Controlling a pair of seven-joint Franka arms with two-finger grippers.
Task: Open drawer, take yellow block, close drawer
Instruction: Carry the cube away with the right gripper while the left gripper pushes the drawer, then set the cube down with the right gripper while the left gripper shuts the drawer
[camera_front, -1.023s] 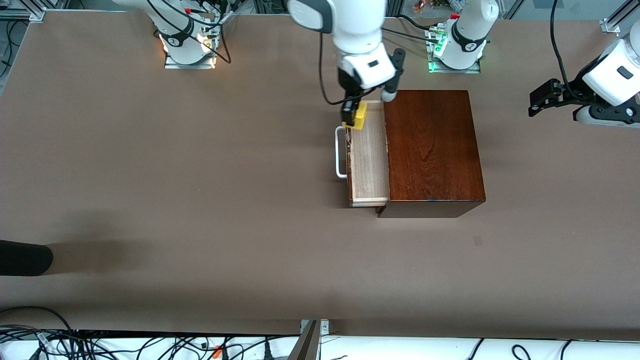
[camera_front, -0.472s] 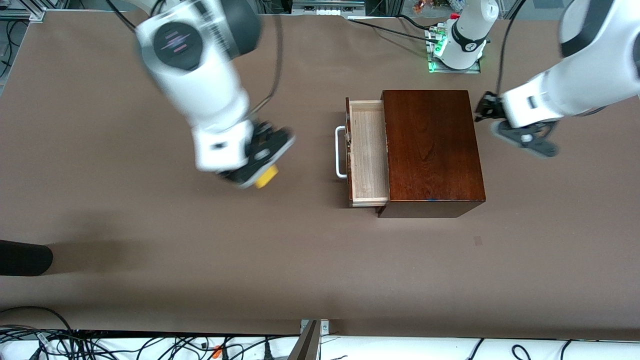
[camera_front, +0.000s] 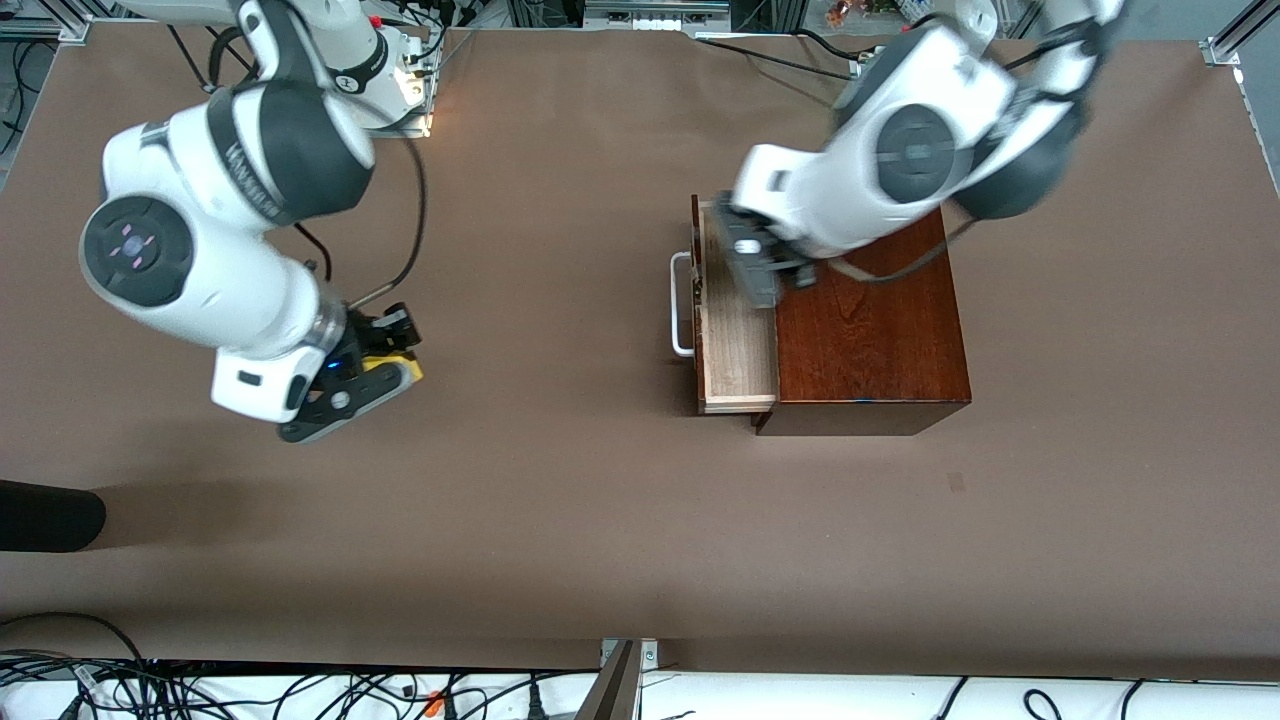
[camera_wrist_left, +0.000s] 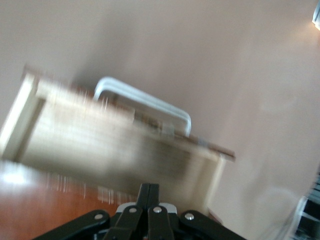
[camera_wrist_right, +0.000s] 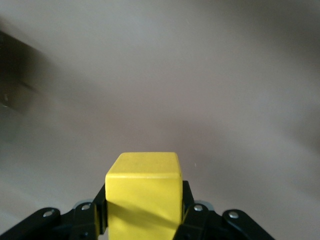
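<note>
One yellow block (camera_front: 392, 364), one drawer (camera_front: 738, 335), one wooden box (camera_front: 868, 330), two grippers. Right gripper (camera_front: 372, 372) at middle left of front frame, high over bare brown surface (camera_front: 560, 500) toward right arm's end, well apart from box; jaws pinch yellow block (camera_wrist_right: 143, 192) between them. Drawer pulled out, pale interior showing, white handle (camera_front: 681, 305) on its front. Left gripper (camera_front: 757, 272) in upper right of centre, over open drawer (camera_wrist_left: 115, 150); jaws pressed together, holding nothing.
</note>
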